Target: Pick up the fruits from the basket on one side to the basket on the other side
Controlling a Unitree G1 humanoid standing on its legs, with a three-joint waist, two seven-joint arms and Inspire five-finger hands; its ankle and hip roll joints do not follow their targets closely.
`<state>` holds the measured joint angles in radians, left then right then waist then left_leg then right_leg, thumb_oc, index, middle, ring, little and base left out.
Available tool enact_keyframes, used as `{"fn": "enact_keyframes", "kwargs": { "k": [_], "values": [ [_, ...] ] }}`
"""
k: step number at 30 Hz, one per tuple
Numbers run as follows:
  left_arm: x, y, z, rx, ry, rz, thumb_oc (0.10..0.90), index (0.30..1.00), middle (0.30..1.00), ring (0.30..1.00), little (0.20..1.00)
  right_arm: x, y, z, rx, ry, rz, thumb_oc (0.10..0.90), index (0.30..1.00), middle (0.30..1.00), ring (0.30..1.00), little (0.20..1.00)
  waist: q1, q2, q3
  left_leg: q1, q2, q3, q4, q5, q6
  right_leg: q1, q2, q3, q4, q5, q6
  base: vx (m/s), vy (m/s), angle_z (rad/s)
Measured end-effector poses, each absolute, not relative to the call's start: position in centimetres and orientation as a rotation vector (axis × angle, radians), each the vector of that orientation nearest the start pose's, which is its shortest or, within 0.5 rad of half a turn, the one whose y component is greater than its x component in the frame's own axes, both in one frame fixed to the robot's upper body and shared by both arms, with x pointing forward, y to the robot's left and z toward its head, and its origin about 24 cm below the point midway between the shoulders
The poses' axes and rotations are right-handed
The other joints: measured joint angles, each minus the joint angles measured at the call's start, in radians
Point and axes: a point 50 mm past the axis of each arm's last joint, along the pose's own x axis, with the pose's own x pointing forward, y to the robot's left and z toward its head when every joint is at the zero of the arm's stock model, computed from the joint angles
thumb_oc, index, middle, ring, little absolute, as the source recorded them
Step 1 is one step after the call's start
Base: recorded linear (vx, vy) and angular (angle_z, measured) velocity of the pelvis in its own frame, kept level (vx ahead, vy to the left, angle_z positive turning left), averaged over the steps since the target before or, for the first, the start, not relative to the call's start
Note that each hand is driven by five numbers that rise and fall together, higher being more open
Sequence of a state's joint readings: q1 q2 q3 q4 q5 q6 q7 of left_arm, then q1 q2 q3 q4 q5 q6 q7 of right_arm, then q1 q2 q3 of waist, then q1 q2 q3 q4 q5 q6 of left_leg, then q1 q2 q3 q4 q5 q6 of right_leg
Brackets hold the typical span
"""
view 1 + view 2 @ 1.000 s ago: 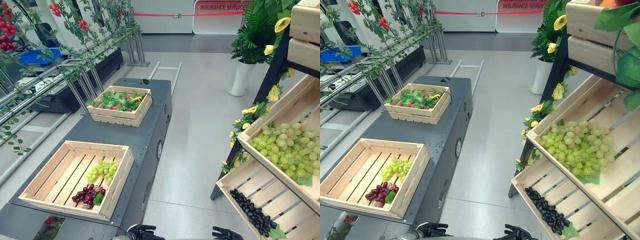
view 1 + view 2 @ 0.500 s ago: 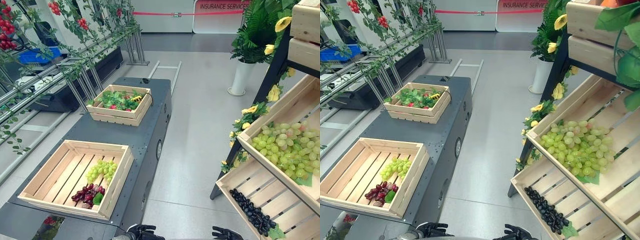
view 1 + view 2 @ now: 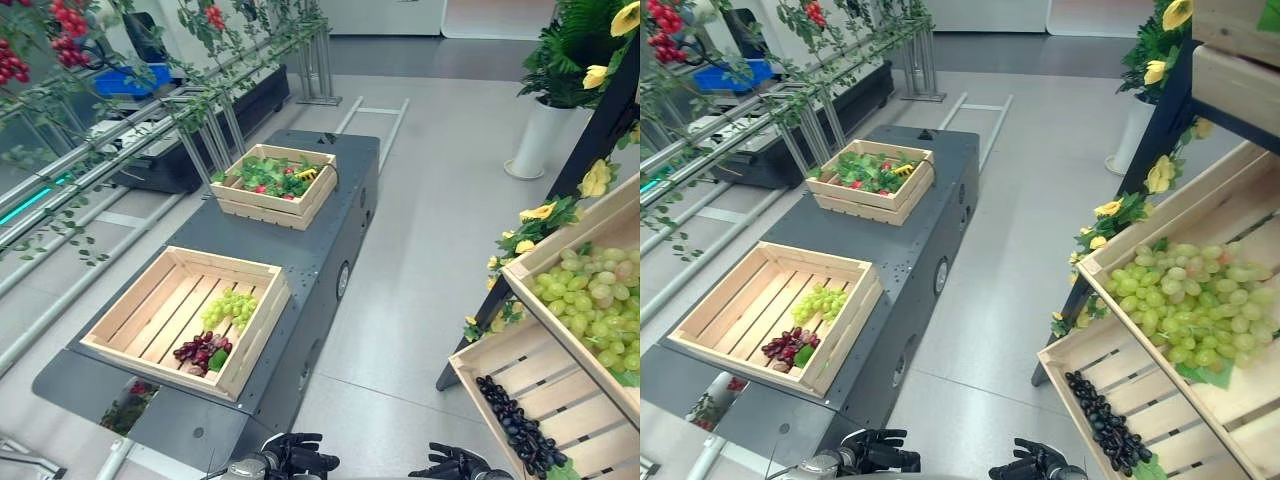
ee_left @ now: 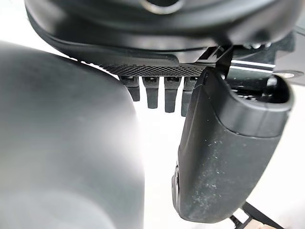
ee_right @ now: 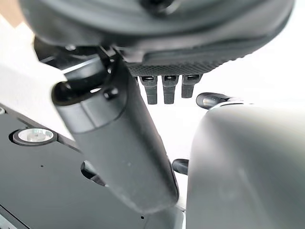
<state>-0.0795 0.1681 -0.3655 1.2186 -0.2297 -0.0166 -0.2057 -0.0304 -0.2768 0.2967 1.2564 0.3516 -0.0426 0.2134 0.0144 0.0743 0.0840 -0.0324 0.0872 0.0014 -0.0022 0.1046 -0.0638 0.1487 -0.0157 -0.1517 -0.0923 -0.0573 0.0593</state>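
A dark desk (image 3: 300,262) stood at the left, and a slanted wooden shelf (image 3: 590,225) rose at the right, well apart from it across bare floor. The shelf's upper bin held a heap of green grapes (image 3: 598,305); its lower bin (image 3: 520,370) held black grapes (image 3: 515,425). On the desk's near end lay a large crate (image 3: 130,315) with a green bunch (image 3: 229,306) and a red bunch (image 3: 200,352) at its right side, the two just beside each other. A smaller crate (image 3: 262,205) of leaves and red fruit sat on the far end. Low at the bottom edge, the left hand (image 3: 295,455) and the right hand (image 3: 450,464) hung empty, fingers loosely relaxed, touching nothing.
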Motion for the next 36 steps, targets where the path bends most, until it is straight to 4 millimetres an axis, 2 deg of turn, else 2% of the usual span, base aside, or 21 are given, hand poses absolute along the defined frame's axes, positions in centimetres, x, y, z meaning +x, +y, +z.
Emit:
{"fn": "enact_keyframes", "kwargs": {
  "k": [3,5,6,7,8,9,11,12,15,18,20,22,24,26,27,28,30,33,34,35,36],
  "values": [
    [11.9,17.3,-16.2,0.068,1.161,-0.269,0.8,0.9,0.9,0.9,0.9,9.6,-22.7,-16.0,0.0,1.198,0.055,0.8,0.9,0.9,0.9,0.9,0.001,0.002,0.001,-0.025,0.014,0.028,-0.001,-0.007,0.002,-0.002,0.005,-0.008,0.007,-0.004,-0.009,0.05,0.151,0.3],
    [12.1,17.5,-16.1,0.097,1.161,-0.27,0.8,0.9,0.9,0.9,0.9,9.5,-22.7,-16.0,0.001,1.203,0.053,0.8,0.9,0.9,0.9,0.9,-0.003,-0.004,0.001,-0.038,0.033,0.113,-0.001,-0.016,0.014,0.002,-0.005,-0.041,0.02,-0.004,-0.015,0.13,0.289,0.42],
    [12.3,17.8,-16.1,0.125,1.166,-0.268,0.8,0.9,0.9,0.9,0.9,8.8,-22.1,-16.3,0.021,1.216,0.051,0.8,0.9,0.9,0.9,0.9,-0.017,-0.031,0.001,-0.041,0.048,0.261,-0.002,-0.04,0.02,0.021,-0.033,-0.125,0.003,0.004,0.0,0.09,0.235,0.75],
    [12.5,18.1,-16.0,0.137,1.17,-0.266,0.8,0.9,0.9,0.9,0.9,8.5,-21.9,-16.4,0.03,1.222,0.045,0.8,0.9,0.9,0.9,0.9,-0.033,-0.047,0.003,-0.043,0.06,0.347,-0.002,-0.037,0.018,0.028,-0.051,-0.193,0.003,0.002,0.004,0.1,0.23,1.09],
    [12.7,18.4,-16.0,0.159,1.172,-0.267,0.8,0.9,0.9,0.9,0.9,8.6,-21.4,-16.5,0.05,1.213,0.036,0.8,0.9,0.9,0.9,0.9,-0.047,-0.069,0.005,-0.039,0.058,0.396,-0.011,-0.035,0.017,0.034,-0.077,-0.241,0.004,-0.002,0.018,0.16,0.349,0.89],
    [12.6,18.5,-16.0,0.16,1.174,-0.266,0.8,0.9,0.9,0.9,0.9,8.7,-21.2,-16.5,0.049,1.209,0.038,0.8,0.9,0.9,0.9,0.9,-0.052,-0.071,0.004,-0.034,0.055,0.398,-0.015,-0.034,0.019,0.036,-0.085,-0.247,0.005,-0.004,0.03,0.21,0.419,0.71],
    [12.4,18.1,-16.1,0.152,1.178,-0.269,0.8,0.9,0.9,0.9,0.9,8.9,-21.2,-16.5,0.044,1.205,0.031,0.8,0.9,0.9,0.9,0.9,-0.05,-0.065,0.001,-0.005,0.049,0.381,-0.041,-0.008,0.028,0.05,-0.1,-0.257,0.011,-0.013,0.058,0.17,0.321,0.4],
    [12.5,18.1,-16.1,0.15,1.176,-0.271,0.8,0.9,0.9,0.9,0.9,8.7,-21.3,-16.5,0.045,1.209,0.016,0.8,0.9,0.9,0.9,0.9,-0.05,-0.067,-0.001,0.017,0.021,0.366,-0.052,0.026,0.057,0.058,-0.116,-0.263,0.033,-0.023,0.061,0.19,0.377,0.41],
    [12.4,18.5,-16.0,0.147,1.165,-0.259,0.8,0.9,0.9,0.9,0.9,8.8,-20.4,-16.6,0.081,1.186,0.012,0.8,0.9,0.9,0.9,0.9,-0.03,-0.105,0.0,0.052,-0.049,0.333,-0.093,0.006,0.095,0.055,-0.187,-0.271,0.111,-0.032,0.055,0.16,0.339,0.32],
    [12.3,18.7,-16.0,0.139,1.163,-0.233,0.8,0.9,0.9,0.9,0.9,9.1,-20.4,-16.5,0.081,1.168,0.011,0.8,0.9,0.9,0.9,0.9,-0.021,-0.11,0.0,0.058,-0.075,0.3,-0.089,-0.011,0.13,0.016,-0.232,-0.269,0.248,-0.03,0.055,0.09,0.276,0.38],
    [12.5,19.1,-15.9,0.163,1.159,-0.23,0.8,0.9,0.9,0.9,0.9,9.8,-20.6,-16.3,0.074,1.139,0.014,0.8,0.9,0.9,0.9,0.9,-0.011,-0.098,0.009,0.059,-0.085,0.265,-0.09,-0.026,0.163,-0.076,-0.27,-0.238,0.448,-0.034,0.061,0.06,0.184,0.51],
    [12.7,20.1,-15.7,0.199,1.159,-0.219,0.8,0.9,0.9,0.9,0.9,10.5,-20.1,-16.1,0.077,1.096,0.035,0.8,0.9,0.9,0.9,0.9,0.003,-0.095,0.011,0.059,-0.09,0.221,-0.094,-0.032,0.173,-0.151,-0.245,-0.161,0.508,-0.044,0.053,0.04,0.062,0.58],
    [12.9,20.2,-15.6,0.218,1.156,-0.223,0.8,0.9,0.9,0.9,0.9,11.2,-19.9,-15.9,0.075,1.069,0.047,0.8,0.9,0.9,0.9,0.9,0.004,-0.082,0.018,0.057,-0.09,0.191,-0.094,-0.029,0.179,-0.176,-0.218,-0.149,0.483,-0.044,0.052,0.05,-0.02,0.6],
    [13.4,20.4,-15.4,0.229,1.142,-0.218,0.8,0.9,0.9,0.9,0.9,12.2,-19.6,-15.6,0.054,1.033,0.075,0.8,0.9,0.9,0.9,0.9,0.004,-0.063,0.031,0.053,-0.098,0.132,-0.095,-0.03,0.178,-0.185,-0.177,-0.124,0.289,-0.039,0.052,0.12,-0.085,0.91],
    [13.4,20.4,-15.4,0.231,1.139,-0.216,0.8,0.9,0.9,0.9,0.9,12.4,-19.6,-15.5,0.053,1.024,0.078,0.8,0.9,0.9,0.9,0.9,0.006,-0.062,0.031,0.051,-0.102,0.119,-0.095,-0.03,0.178,-0.19,-0.174,-0.112,0.241,-0.03,0.064,0.17,-0.195,0.8],
    [13.3,20.5,-15.4,0.23,1.135,-0.214,0.8,0.9,0.9,0.9,0.9,12.8,-19.4,-15.4,0.054,1.002,0.09,0.8,0.9,0.9,0.9,0.9,0.007,-0.062,0.031,0.045,-0.112,0.088,-0.095,-0.03,0.178,-0.207,-0.175,-0.063,0.148,-0.002,0.104,0.15,-0.179,0.62],
    [13.3,20.5,-15.4,0.232,1.128,-0.221,0.8,0.9,0.9,0.9,0.9,13.3,-19.3,-15.2,0.067,0.985,0.092,0.8,0.9,0.9,0.9,0.9,0.002,-0.061,0.033,0.034,-0.119,0.05,-0.094,-0.03,0.177,-0.226,-0.175,0.002,0.053,0.046,0.113,0.18,-0.2,0.81],
    [13.1,20.9,-15.4,0.237,1.123,-0.226,0.8,0.9,0.9,0.9,0.9,13.2,-18.7,-15.3,0.106,0.987,0.087,0.8,0.9,0.9,0.9,0.9,0.001,-0.098,0.035,0.04,-0.123,-0.009,-0.088,-0.036,0.148,-0.246,-0.174,0.068,-0.001,0.082,0.108,0.28,-0.298,0.84],
    [12.8,21.4,-15.3,0.244,1.123,-0.221,0.8,0.9,0.9,0.9,0.9,13.0,-18.1,-15.4,0.12,0.99,0.095,0.8,0.9,0.9,0.9,0.9,-0.005,-0.127,0.034,0.047,-0.124,-0.03,-0.088,-0.039,0.113,-0.234,-0.166,0.09,0.003,0.121,0.103,0.22,-0.263,0.74],
    [12.7,21.3,-15.4,0.24,1.122,-0.225,0.8,0.9,0.9,0.9,0.9,12.8,-18.1,-15.5,0.125,0.996,0.09,0.8,0.9,0.9,0.9,0.9,-0.008,-0.135,0.035,0.053,-0.111,-0.025,-0.087,-0.042,0.096,-0.223,-0.157,0.091,0.01,0.158,0.103,0.22,-0.274,0.79],
    [12.6,21.2,-15.4,0.231,1.118,-0.23,0.8,0.9,0.9,0.9,0.9,12.5,-18.3,-15.6,0.126,1.003,0.084,0.8,0.9,0.9,0.9,0.9,-0.014,-0.133,0.035,0.054,-0.095,-0.025,-0.088,-0.046,0.083,-0.212,-0.141,0.093,0.016,0.162,0.092,0.19,-0.288,0.78]
  ]
}}
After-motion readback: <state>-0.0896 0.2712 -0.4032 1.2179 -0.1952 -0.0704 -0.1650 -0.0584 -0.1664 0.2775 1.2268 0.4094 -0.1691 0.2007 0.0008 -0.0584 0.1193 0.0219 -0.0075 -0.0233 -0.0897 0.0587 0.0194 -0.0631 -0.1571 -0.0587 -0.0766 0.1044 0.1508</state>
